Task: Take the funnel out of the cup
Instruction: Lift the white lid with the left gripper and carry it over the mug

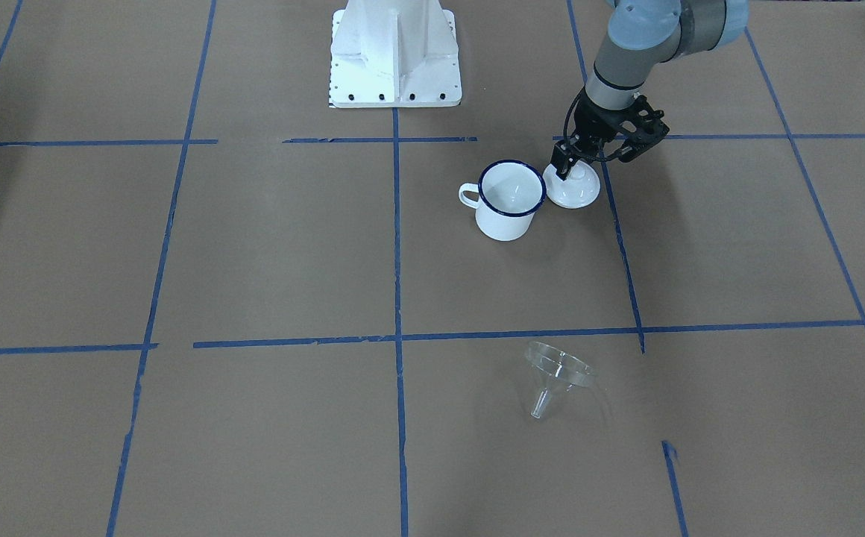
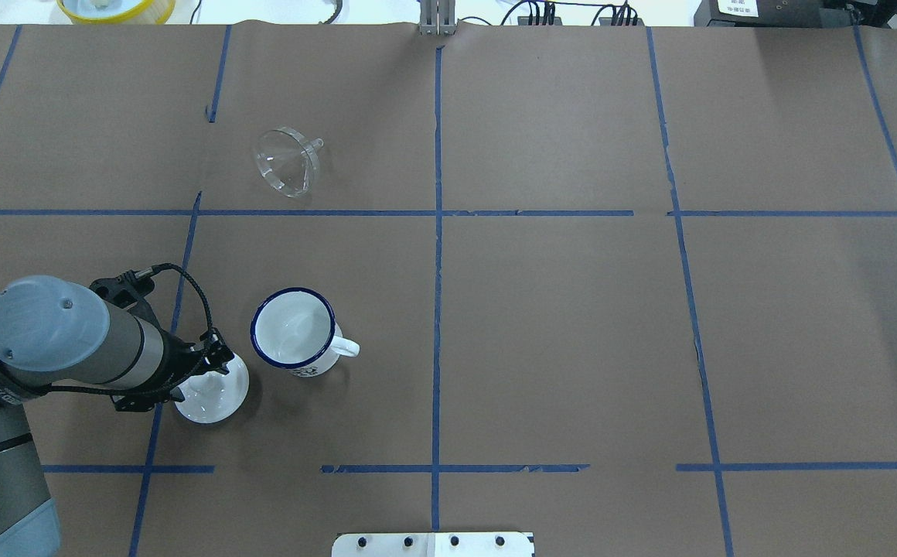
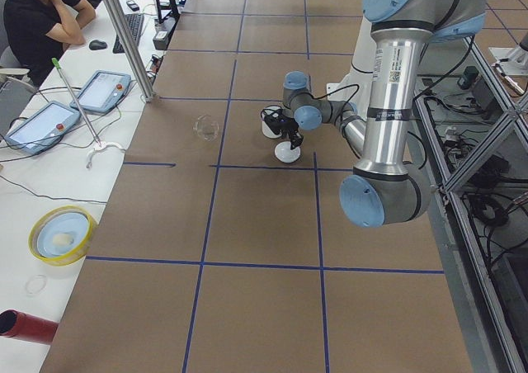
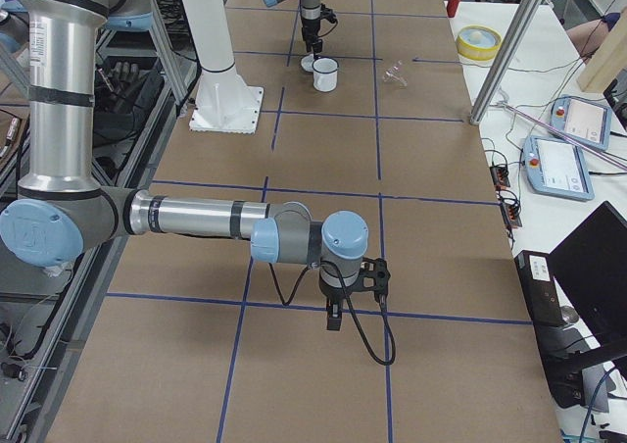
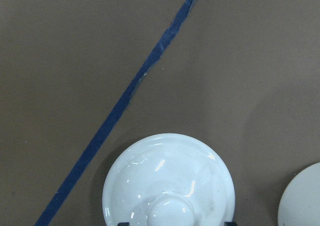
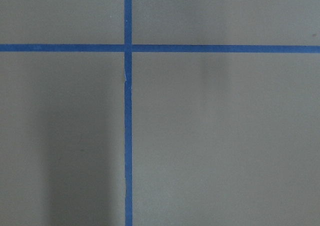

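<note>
The clear funnel (image 1: 555,373) lies on its side on the brown table, far from the cup, with nothing touching it; it also shows in the overhead view (image 2: 288,161). The white cup (image 1: 508,200) with a dark blue rim stands upright and empty (image 2: 294,333). My left gripper (image 1: 565,165) hangs over a white domed lid (image 1: 576,192) right beside the cup. Its jaws stand open on either side of the lid's knob (image 5: 169,211). My right gripper (image 4: 334,320) hovers low over bare table far from these things; it is open.
The white robot base plate (image 1: 395,82) stands behind the cup. Blue tape lines cross the brown table cover (image 2: 557,333). A yellow dish (image 2: 116,8) sits past the far edge. Tablets and an operator are at the side bench.
</note>
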Action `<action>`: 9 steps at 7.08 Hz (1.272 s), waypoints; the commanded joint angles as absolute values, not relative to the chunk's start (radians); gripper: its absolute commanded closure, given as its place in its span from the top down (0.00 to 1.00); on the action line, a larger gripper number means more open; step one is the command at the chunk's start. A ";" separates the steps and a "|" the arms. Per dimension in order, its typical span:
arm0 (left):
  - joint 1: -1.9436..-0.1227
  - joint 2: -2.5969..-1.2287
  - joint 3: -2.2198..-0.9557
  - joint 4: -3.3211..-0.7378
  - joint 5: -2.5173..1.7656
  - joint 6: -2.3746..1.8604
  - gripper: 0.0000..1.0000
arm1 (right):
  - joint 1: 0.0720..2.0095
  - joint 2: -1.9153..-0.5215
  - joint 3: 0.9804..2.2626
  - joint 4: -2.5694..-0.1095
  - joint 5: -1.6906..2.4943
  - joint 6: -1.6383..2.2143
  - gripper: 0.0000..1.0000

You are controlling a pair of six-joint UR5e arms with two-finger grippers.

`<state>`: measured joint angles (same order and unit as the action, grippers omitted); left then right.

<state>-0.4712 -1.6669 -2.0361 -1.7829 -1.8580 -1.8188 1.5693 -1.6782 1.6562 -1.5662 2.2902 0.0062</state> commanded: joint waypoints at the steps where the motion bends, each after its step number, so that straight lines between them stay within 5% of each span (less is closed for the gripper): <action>1: -0.471 -1.666 -2.026 -1.792 -1.850 -1.816 0.66 | 1.569 -1.678 1.657 -1.566 2.290 0.006 1.00; 4: -0.471 -1.664 -2.010 -1.793 -1.850 -1.818 0.61 | 1.569 -1.678 1.657 -1.566 2.290 0.006 1.00; 5: -0.471 -1.666 -2.011 -1.793 -1.850 -1.819 0.44 | 1.569 -1.678 1.657 -1.566 2.290 0.006 1.00; 6: -0.471 -1.666 -2.013 -1.792 -1.848 -1.825 0.11 | 1.569 -1.678 1.657 -1.566 2.290 0.006 1.00; 7: -0.471 -1.667 -2.019 -1.792 -1.850 -1.830 0.00 | 1.569 -1.678 1.655 -1.566 2.290 0.006 1.00; 9: -0.497 -1.663 -2.109 -1.738 -1.858 -1.830 0.00 | 1.569 -1.678 1.657 -1.566 2.290 0.006 1.00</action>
